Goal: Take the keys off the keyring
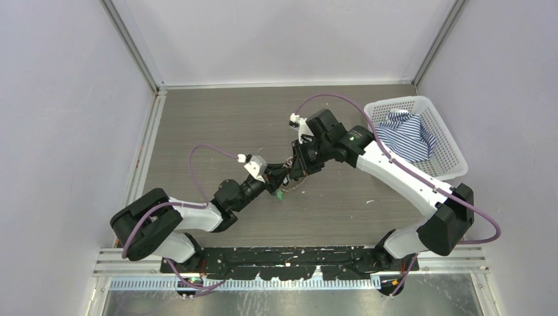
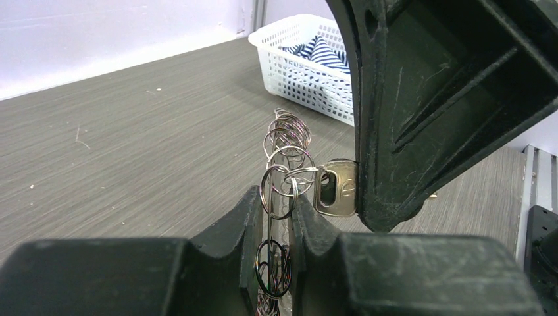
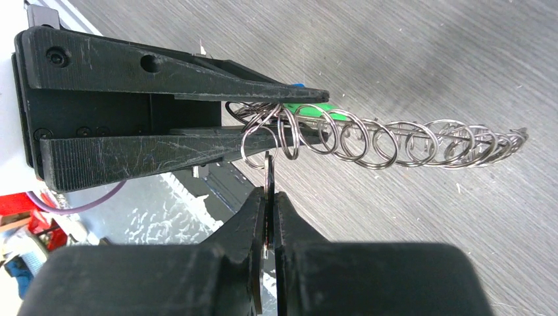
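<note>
The keyring (image 2: 287,141) is a silvery ring strung with several small wire loops, held off the table between both arms. My left gripper (image 2: 281,214) is shut on its loops near one end. My right gripper (image 3: 268,207) is shut on a silver key (image 2: 337,189), seen edge-on as the silver key (image 3: 268,174) hanging from a loop. In the right wrist view the keyring (image 3: 395,139) runs right from the left gripper (image 3: 322,115), and a green key (image 3: 312,110) lies between those jaws. From above, the left gripper (image 1: 275,179) and right gripper (image 1: 294,168) meet mid-table, the green key (image 1: 280,194) dangling below.
A white plastic basket (image 1: 454,158) with a blue-striped shirt (image 1: 405,135) stands at the back right, also seen as the basket (image 2: 283,29) behind the rings. The wood-grain table is walled at the left, back and right.
</note>
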Robot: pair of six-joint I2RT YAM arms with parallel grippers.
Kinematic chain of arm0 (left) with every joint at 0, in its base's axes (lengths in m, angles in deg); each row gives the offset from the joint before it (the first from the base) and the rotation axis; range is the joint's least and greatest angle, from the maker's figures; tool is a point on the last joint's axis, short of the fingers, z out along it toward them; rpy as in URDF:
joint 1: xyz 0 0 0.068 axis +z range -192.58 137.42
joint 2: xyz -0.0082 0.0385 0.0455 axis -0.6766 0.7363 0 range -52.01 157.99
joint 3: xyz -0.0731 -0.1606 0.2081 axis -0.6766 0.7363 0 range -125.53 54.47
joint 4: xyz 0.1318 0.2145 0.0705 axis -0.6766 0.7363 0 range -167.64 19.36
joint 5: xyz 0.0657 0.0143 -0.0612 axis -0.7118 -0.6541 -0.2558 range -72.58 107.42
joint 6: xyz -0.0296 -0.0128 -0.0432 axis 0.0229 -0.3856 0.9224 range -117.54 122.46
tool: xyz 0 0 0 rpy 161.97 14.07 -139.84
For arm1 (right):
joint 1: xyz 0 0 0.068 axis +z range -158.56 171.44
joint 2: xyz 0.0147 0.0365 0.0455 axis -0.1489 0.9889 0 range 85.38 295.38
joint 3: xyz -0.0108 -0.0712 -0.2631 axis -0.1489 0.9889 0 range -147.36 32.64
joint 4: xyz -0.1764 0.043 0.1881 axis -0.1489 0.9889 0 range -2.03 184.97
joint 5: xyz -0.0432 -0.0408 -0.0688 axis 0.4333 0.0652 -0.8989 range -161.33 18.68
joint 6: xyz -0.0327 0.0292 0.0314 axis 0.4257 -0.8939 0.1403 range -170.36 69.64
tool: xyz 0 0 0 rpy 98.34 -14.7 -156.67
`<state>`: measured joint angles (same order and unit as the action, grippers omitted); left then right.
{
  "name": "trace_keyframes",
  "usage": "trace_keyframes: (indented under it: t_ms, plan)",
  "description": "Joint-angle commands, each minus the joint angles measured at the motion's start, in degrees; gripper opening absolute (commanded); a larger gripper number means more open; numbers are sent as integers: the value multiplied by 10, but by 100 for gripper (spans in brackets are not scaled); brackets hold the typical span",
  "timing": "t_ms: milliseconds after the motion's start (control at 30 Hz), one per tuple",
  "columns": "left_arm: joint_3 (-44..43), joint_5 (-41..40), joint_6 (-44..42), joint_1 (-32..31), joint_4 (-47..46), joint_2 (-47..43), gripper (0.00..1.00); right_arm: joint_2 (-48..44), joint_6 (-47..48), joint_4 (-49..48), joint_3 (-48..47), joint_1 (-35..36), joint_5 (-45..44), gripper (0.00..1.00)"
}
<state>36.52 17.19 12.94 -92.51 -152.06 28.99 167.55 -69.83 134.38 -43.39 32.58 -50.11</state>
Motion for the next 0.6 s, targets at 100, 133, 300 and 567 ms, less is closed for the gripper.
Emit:
trace_keyframes:
  t_ms: [100,133,300,567]
  plan:
    - [-5,-83,14,10,-76,-40,0,8,15,71,-28,11,-60,1]
    - [-4,-86,14,10,-76,-42,0,9,16,72,-31,11,-60,1]
    - [-4,-112,16,10,-72,-50,0,31,32,95,-53,49,-99,1]
    - [-1,-179,23,10,-71,-69,0,35,30,102,-43,75,-109,1]
